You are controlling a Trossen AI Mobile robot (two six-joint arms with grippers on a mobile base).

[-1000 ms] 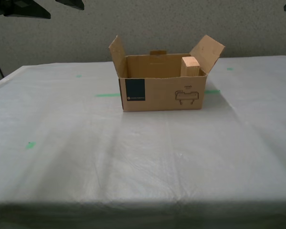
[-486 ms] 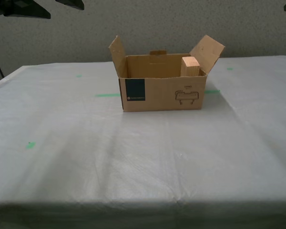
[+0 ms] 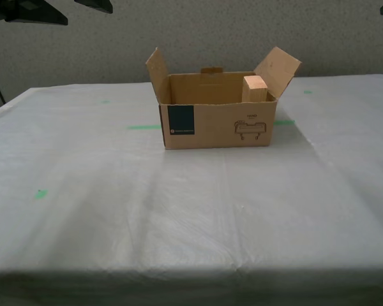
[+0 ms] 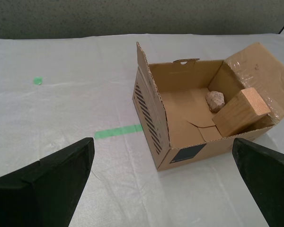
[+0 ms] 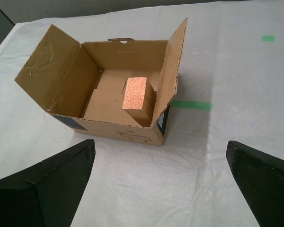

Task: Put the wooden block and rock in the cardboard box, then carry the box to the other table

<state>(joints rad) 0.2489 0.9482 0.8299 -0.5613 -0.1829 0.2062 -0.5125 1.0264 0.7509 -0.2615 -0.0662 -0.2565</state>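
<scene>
On table [image 3: 115, 210], cardboard box [image 3: 217, 124], green tape [image 4: 117, 131] beside

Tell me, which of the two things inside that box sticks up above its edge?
The wooden block, leaning in the cardboard box. The rock lies low on the floor, hidden in the exterior view.

Front label: the cardboard box [image 3: 217, 124] carried a dark teal square [image 3: 180, 120] near the exterior view's left end of its front, with a line of pale print along the square's lower edge, too small to read.
Front drawing: a small outline picture [image 3: 251, 128] sat toward the exterior view's right end, with one short word above it, too blurred to make out.
Side face: black slanted stripes [image 4: 147, 112] ran along one end wall.
Readable words: none.
</scene>
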